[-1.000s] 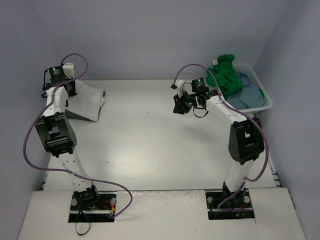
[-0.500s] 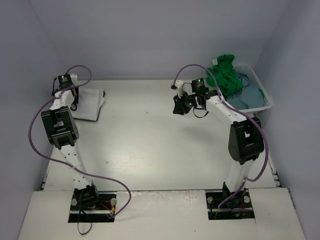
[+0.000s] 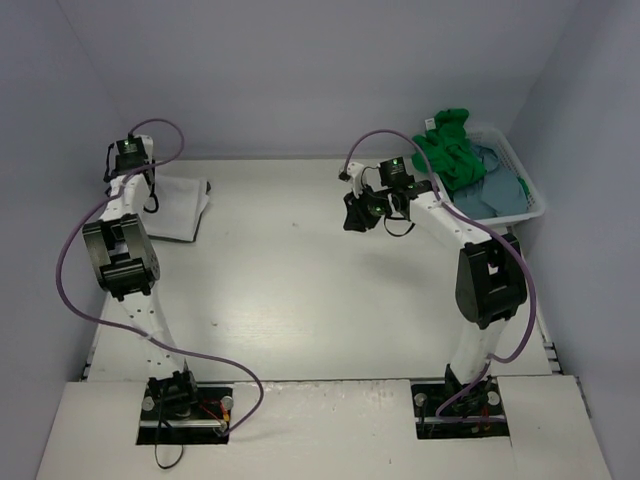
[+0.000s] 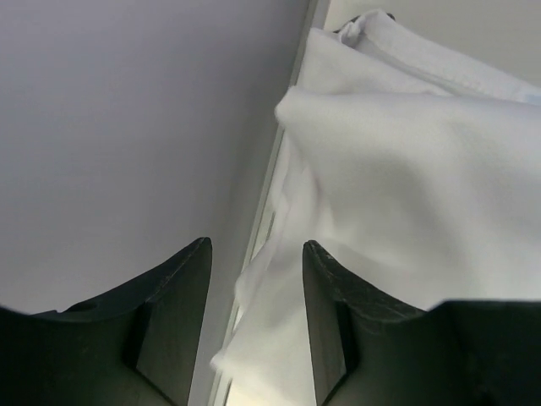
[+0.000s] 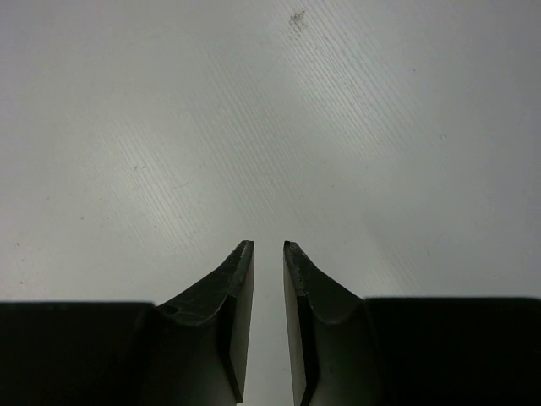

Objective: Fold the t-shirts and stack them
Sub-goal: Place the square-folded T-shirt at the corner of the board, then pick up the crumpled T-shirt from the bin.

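Top external view gives you the white t-shirt (image 3: 180, 208) lying folded and flat at the upper left of the table (image 3: 300, 290), close to the left wall. Your left arm reaches up along that edge, and its wrist sits over the shirt's left side.

From the left wrist camera, the left gripper (image 4: 255, 245) has its jaws well apart with nothing clamped between them. The white cloth fills the right half and runs down the middle of that frame, its edge showing in the gap between the black fingers (image 4: 173, 321). The bare wall (image 4: 127, 127) fills the left half.

At the upper right of the overhead frame stands the white basket (image 3: 535, 200). The bright green t-shirt (image 3: 448, 150) is bunched up at its far left end, spilling over the rim. The blue-grey t-shirt (image 3: 495, 190) lies crumpled beside it inside the basket.

Your right arm bends in from the lower right, and its wrist hangs over bare table just left of the basket. From the right wrist camera, the right gripper (image 5: 267, 245) is barely open. Only a thin slit shows between the tips, it is empty, and plain tabletop lies below it.
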Robot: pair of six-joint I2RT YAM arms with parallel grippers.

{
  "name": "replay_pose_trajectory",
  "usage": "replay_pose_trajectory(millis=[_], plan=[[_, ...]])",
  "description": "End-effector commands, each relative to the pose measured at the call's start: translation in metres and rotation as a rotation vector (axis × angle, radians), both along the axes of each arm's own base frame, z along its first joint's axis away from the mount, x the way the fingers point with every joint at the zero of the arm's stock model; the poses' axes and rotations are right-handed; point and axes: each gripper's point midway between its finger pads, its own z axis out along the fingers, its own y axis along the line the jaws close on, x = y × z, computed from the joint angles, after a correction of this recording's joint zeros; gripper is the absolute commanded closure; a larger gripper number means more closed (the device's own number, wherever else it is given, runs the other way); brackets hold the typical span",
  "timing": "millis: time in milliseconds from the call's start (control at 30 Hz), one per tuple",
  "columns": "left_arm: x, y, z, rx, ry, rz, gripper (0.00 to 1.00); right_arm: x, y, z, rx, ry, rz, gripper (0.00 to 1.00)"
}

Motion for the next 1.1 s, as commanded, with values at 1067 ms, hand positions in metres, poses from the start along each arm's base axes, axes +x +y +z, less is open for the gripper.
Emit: replay_pose_trajectory(millis=[1067], plan=[[-0.157,-0.222,0.153,-0.557,-0.131,-0.605,0.57,0.170,-0.252,0.113,-0.727,-0.695,-0.847,0.57]])
